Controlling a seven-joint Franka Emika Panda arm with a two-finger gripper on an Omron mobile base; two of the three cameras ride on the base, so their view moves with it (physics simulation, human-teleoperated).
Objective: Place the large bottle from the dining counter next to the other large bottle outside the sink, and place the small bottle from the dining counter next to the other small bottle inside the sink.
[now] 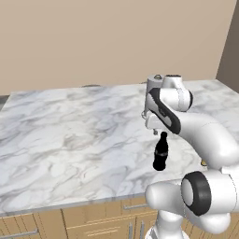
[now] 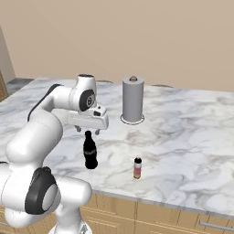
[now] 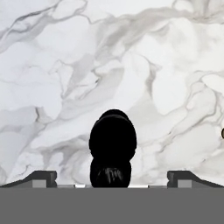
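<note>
Now large bottle [image 2: 90, 155] upright, neck up, under gripper [image 2: 87, 130].

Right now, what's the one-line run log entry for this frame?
phase: pre-grasp | gripper: open, above large bottle neck | large bottle: upright on dining counter | small bottle: upright, untouched

The gripper [image 2: 87, 131] hangs directly over the large bottle [image 2: 90, 152], its fingertips spread wide to either side of the cap with bare space between each tip and the neck. Around the bottle the dining counter [image 2: 192, 132] lies bare on all sides. The small bottle [image 2: 137, 167] stands near, and a grey cylinder [image 2: 133, 100] stands well apart behind.
</note>
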